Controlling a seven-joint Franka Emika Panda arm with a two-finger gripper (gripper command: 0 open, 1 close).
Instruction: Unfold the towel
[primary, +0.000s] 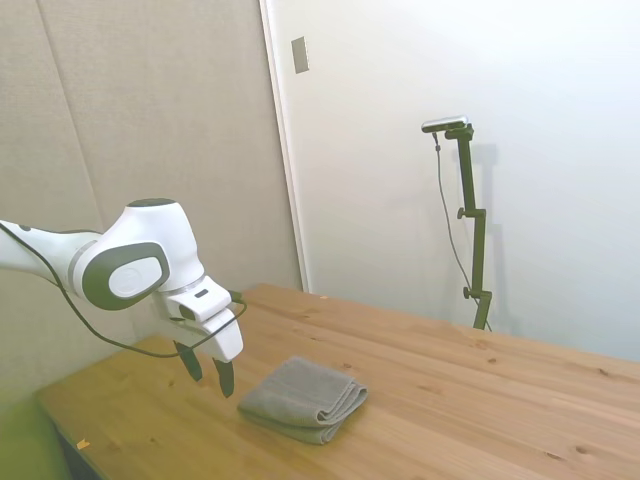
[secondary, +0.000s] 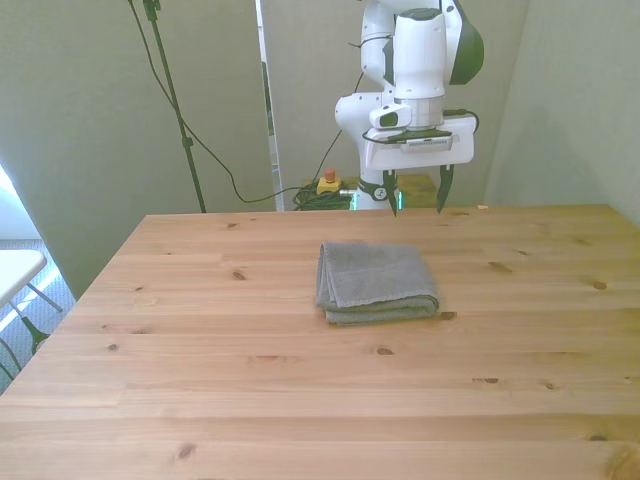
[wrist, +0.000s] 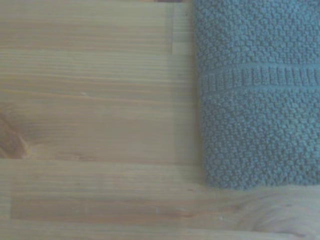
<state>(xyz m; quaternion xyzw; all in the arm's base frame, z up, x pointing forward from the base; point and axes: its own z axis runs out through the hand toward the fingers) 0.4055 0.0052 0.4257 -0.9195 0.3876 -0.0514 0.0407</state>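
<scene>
- The towel (primary: 303, 399) (secondary: 375, 281) (wrist: 255, 95) lies folded in layers on the wooden table (primary: 480, 400) (secondary: 200, 340) (wrist: 95, 115), near its middle.
- The gripper (primary: 207, 369) (secondary: 416, 190) hangs above the table just beside the towel, not touching it.
- Its fingers are spread apart and hold nothing.

The wrist view cuts off the towel (wrist: 255, 95) at two edges; the side view cuts off the tabletop (primary: 450, 400); the towel's layer count stays unclear.
</scene>
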